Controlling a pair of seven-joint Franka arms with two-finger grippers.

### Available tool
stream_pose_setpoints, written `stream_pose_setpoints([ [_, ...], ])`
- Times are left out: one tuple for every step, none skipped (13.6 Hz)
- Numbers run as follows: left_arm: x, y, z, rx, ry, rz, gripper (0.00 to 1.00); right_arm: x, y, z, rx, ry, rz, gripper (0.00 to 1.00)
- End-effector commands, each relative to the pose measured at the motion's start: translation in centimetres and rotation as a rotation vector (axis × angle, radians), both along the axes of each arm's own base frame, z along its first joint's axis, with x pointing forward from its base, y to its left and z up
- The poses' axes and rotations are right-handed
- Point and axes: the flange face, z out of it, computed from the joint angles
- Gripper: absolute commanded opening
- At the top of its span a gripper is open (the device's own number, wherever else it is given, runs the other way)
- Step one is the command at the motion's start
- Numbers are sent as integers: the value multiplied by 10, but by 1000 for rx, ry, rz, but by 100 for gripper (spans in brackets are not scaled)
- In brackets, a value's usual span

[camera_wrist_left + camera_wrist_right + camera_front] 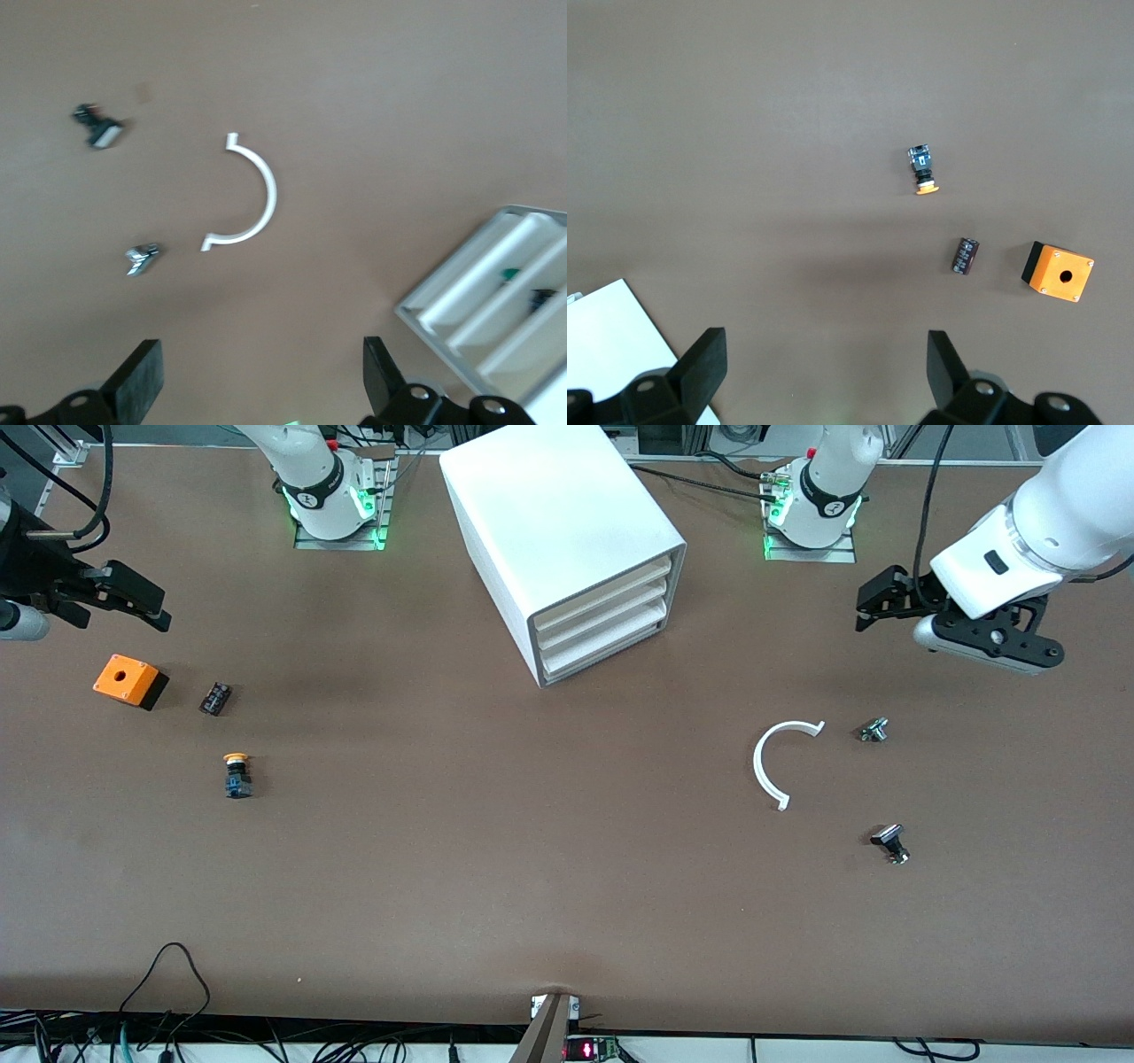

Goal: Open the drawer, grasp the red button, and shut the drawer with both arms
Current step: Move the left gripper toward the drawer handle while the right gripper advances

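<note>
The white cabinet stands between the two arm bases, and its three drawers are all shut. The lowest drawer is flush with the cabinet's front. The red button is out of view. My left gripper is open and empty, up in the air over bare table at the left arm's end; the left wrist view shows its open fingers and the cabinet's front. My right gripper is open and empty over the table at the right arm's end, above the orange box.
A yellow-capped button and a small black part lie near the orange box. A white curved strip and two small metal parts lie toward the left arm's end. Cables run along the table's near edge.
</note>
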Motion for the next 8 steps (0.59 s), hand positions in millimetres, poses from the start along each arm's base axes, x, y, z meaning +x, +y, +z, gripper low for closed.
stream_pose_setpoints([
  [18,-3,-8,-89,56,6,99,4,9,-13,8,20,14,100],
  [18,-2,-12,-92,72,4,99,5,9,-14,8,20,14,100],
  [14,-7,-16,-90,107,-21,99,6,11,-14,8,15,15,100],
  [11,-17,-25,-103,154,-39,99,6,14,-14,8,14,17,100],
  [5,-38,-43,-112,233,-92,99,6,15,-16,8,17,18,100],
  [-2,-55,-50,-130,287,-137,99,9,15,-20,8,23,15,100],
  [-6,-70,-59,-131,311,-164,99,10,17,-23,8,27,17,100],
  [-6,-80,-67,-131,327,-182,99,11,23,-25,8,31,24,100],
])
